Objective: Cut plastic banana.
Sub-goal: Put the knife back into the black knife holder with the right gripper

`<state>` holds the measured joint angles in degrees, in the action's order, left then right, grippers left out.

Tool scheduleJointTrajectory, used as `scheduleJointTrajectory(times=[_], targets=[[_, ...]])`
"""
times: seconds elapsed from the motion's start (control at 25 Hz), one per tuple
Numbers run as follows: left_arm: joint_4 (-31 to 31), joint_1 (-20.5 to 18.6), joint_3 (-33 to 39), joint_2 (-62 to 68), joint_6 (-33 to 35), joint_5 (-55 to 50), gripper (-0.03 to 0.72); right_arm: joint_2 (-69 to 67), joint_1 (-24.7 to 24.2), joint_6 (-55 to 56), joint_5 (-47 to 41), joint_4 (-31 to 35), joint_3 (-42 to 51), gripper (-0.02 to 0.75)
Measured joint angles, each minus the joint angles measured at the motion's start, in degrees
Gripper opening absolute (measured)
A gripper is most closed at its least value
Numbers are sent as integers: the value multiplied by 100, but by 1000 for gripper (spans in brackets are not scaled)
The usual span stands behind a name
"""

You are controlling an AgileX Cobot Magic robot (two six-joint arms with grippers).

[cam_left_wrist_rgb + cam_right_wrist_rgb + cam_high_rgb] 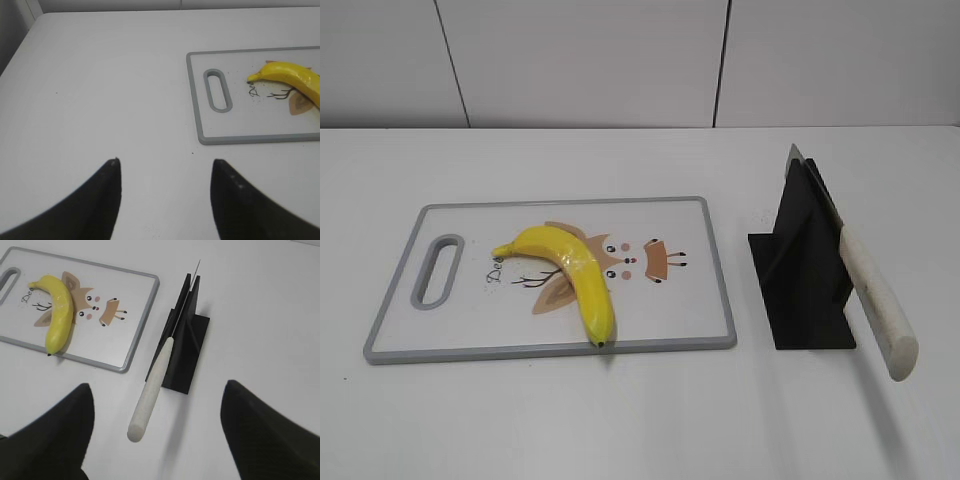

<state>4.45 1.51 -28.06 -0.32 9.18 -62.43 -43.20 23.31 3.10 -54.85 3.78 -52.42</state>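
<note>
A yellow plastic banana (570, 270) lies on a white cutting board (660, 320) with a grey rim and a cartoon print. It also shows in the left wrist view (295, 80) and the right wrist view (57, 312). A knife with a white handle (880, 300) rests slanted in a black stand (800, 270), also in the right wrist view (152, 390). My left gripper (165, 170) is open and empty over bare table left of the board. My right gripper (157, 395) is open and empty, above and short of the knife handle's end. Neither gripper shows in the exterior view.
The board's handle slot (218, 90) is at its left end. The white table (640, 420) ends at a pale wall behind. The black stand (185, 350) sits just right of the board.
</note>
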Motion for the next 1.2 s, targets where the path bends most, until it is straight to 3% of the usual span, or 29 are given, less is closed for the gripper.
scheduleJointTrajectory(times=[0.44, 0.72, 1.04, 1.2], targets=[[0, 0, 0, 0, 0, 0, 533, 2734, 0, -310, -35, -37, 2093, 591], [1, 0, 0, 0, 0, 0, 533, 3925, 0, -310, -428, -48, 2267, 590], [6, 0, 0, 0, 0, 0, 533, 4349, -34, -310, -421, 112, 2277, 588], [6, 0, 0, 0, 0, 0, 533, 4349, -287, -310, -420, 195, 2277, 586]])
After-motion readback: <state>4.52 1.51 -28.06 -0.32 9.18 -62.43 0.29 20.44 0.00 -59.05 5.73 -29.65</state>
